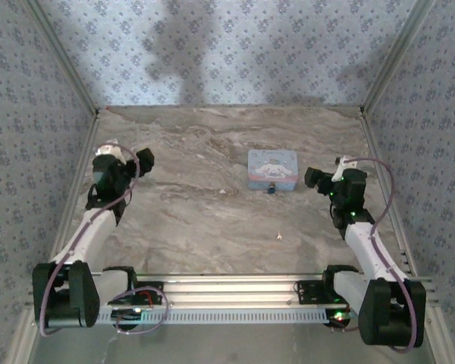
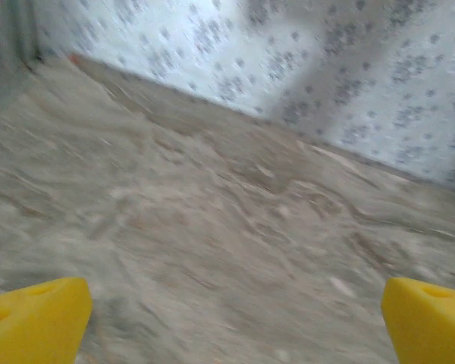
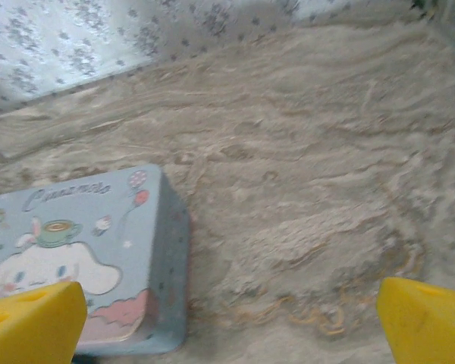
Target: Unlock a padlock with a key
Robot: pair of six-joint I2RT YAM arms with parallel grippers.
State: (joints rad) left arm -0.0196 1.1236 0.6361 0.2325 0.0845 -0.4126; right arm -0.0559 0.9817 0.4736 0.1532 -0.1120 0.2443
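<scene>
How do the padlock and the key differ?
Colour: the padlock is dark blue, the key pale whitish. Shape: the padlock is a compact blob, the key a thinner sliver. Place: the padlock sits close by the tin, the key lies alone on open table. Both are tiny, neither held.

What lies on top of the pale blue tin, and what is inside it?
Nothing lies on the tin: its lid shows only a printed cartoon. The lid is shut, so the inside is hidden.

A pale blue tin (image 1: 272, 169) (cartoon-printed lid) lies flat on the marbled table (image 1: 197, 220).
</scene>
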